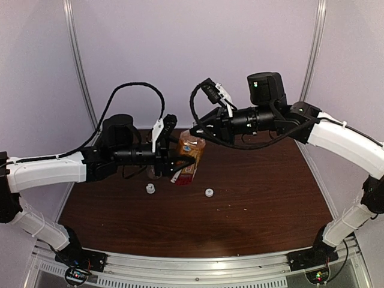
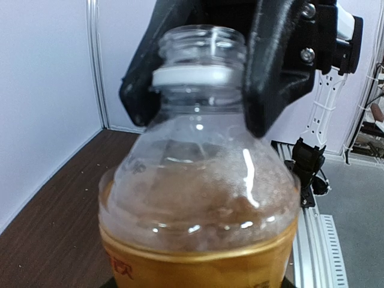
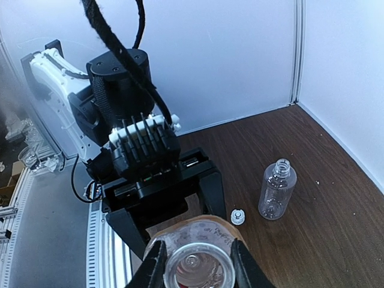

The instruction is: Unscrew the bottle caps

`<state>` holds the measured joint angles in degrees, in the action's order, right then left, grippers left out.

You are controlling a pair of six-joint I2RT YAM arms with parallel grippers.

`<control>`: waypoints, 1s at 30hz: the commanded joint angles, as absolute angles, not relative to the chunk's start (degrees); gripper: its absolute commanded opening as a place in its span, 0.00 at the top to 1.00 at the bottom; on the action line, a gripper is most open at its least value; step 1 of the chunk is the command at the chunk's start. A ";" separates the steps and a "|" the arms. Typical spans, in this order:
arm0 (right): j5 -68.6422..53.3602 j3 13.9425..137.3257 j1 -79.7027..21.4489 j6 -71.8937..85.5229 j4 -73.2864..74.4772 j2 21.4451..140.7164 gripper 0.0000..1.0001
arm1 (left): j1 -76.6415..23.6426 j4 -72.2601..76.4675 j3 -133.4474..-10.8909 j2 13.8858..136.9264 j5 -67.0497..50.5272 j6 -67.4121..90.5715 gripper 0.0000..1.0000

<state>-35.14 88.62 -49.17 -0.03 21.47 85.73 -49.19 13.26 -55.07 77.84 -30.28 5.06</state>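
At centre frame the amber bottle (image 1: 191,157) is being let go around its body by the left gripper (image 1: 179,161); the right gripper (image 3: 197,263) is clenched on its bare neck. Both white caps (image 1: 149,189) lie on the counter (image 1: 264,198) below. Likely best: the bottle is kept upright while released.

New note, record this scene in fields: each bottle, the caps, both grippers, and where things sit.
amber bottle: tilted, mouth open, white ring left on the neck
clear bottle: upright on the table, uncapped
first cap: loose on the table beside the clear bottle
second cap: loose on the table, further right
left gripper: opening around the amber bottle's body
right gripper: closed on the amber bottle's bare neck
caps screwed on: none
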 commanded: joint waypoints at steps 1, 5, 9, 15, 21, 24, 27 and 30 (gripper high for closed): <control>-26.30 87.03 -48.29 -0.81 21.61 82.99 1.00 | -49.39 14.69 -56.95 77.45 -28.70 4.17 0.30; -23.16 85.53 -45.84 -0.02 21.80 82.36 1.00 | -49.31 13.08 -56.79 76.04 -22.54 4.37 0.03; -18.89 84.03 -42.81 0.00 21.43 83.70 1.00 | -49.13 11.45 -56.77 74.09 -16.35 4.48 0.02; -15.81 81.81 -39.33 -0.88 17.59 90.06 1.00 | -48.99 8.22 -56.78 71.16 -2.38 4.76 0.02; -13.45 82.51 -38.83 -2.69 13.52 97.20 1.00 | -48.91 7.53 -55.88 69.00 6.19 4.75 0.02; -13.06 83.34 -38.82 -3.73 11.54 100.25 1.00 | -48.95 7.89 -55.55 68.65 6.24 4.66 0.02; -12.94 83.54 -38.80 -4.88 9.92 102.49 1.00 | -48.96 7.75 -55.63 68.72 6.33 4.49 0.02; -12.58 83.47 -38.74 -6.05 8.60 104.01 1.00 | -48.95 7.71 -55.71 68.83 6.08 4.36 0.02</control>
